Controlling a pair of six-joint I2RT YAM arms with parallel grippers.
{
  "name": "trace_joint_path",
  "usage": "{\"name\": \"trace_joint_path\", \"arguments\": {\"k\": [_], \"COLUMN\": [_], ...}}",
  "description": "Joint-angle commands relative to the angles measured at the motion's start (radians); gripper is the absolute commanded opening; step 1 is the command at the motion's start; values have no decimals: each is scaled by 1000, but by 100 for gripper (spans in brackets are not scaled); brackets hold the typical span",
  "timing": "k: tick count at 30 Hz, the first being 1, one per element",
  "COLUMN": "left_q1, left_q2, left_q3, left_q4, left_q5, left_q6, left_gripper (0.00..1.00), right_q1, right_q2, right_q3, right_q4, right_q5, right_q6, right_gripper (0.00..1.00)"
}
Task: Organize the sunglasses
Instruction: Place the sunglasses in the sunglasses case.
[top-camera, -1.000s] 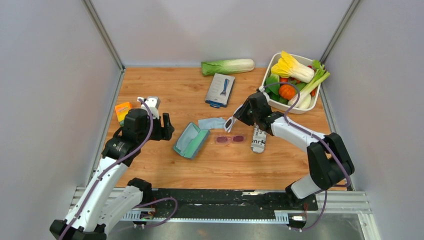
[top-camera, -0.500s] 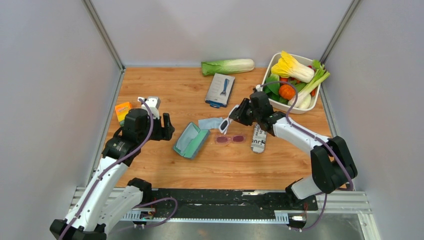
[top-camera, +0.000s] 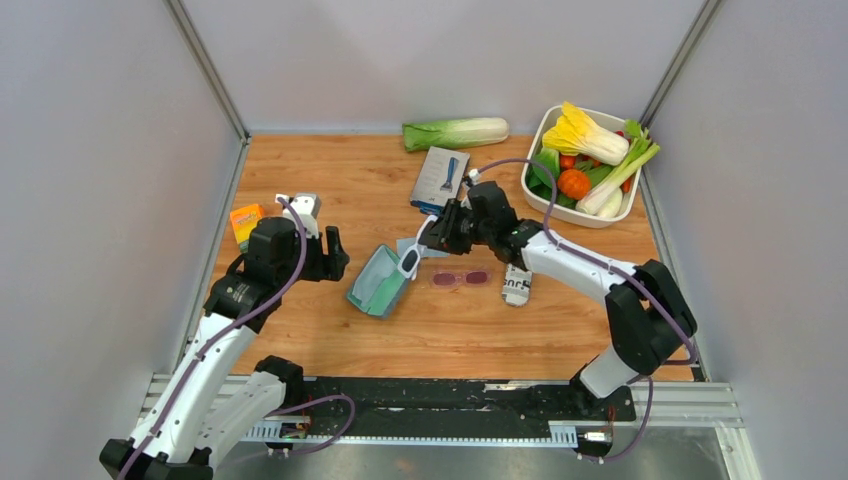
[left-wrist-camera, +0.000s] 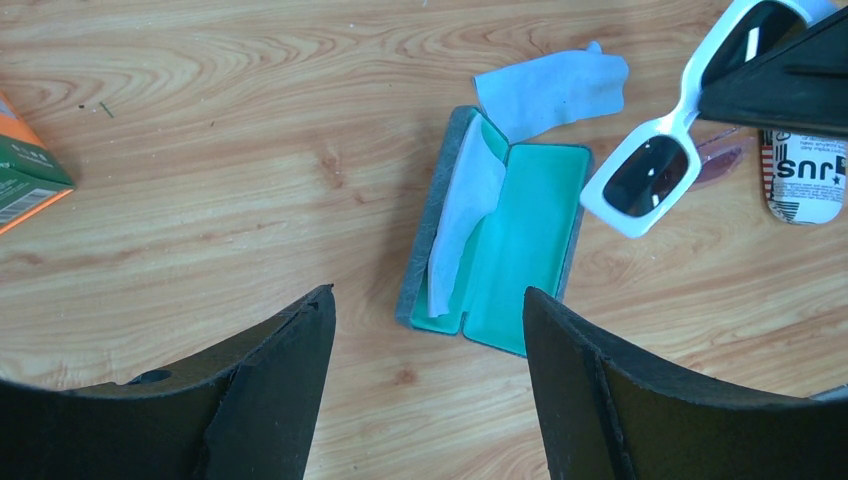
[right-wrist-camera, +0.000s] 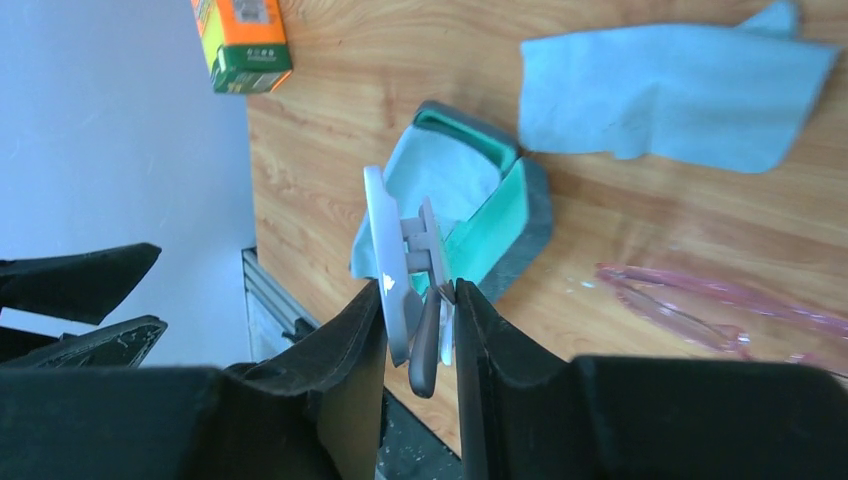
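Though R jaws part-hide one lens, they grip white sunglasses (left-wrist-camera: 650, 175); L jaws wide

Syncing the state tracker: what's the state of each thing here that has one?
case, open, no glasses inside
white sunglasses, lifted, gripped by right claw
pink sunglasses, flat on table, untouched
blue cloth, rumpled on table
left claw, open, empty
right claw, shut on white sunglasses

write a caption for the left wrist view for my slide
Right gripper holds white-framed sunglasses beside the open teal-lined case, a light blue cloth lying beyond on the wooden table.
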Motion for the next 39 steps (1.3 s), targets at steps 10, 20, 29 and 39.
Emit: {"name": "trace_joint_path", "arguments": {"k": [10,20,29,39], "left_q1": [8,8,8,11], "left_q2": [2,-9,2,11], "left_q3": [0,-2,-6,-5], "left_q4": [28,33,35,33], "left_q5": [9,17,29,34], "left_q6": [23,32,31,34], "left_gripper": [77,77,77,77], "right_q1": [145,160,173,171], "right_q2": [197,311,374,464], "right_q3": [151,202,253,317], "right_q4": [57,-13,-62,-115], "right_q5": [-62,-97,-108,-182], "right_q6": [178,261,314,332], "right_gripper": [29,29,30,30]}}
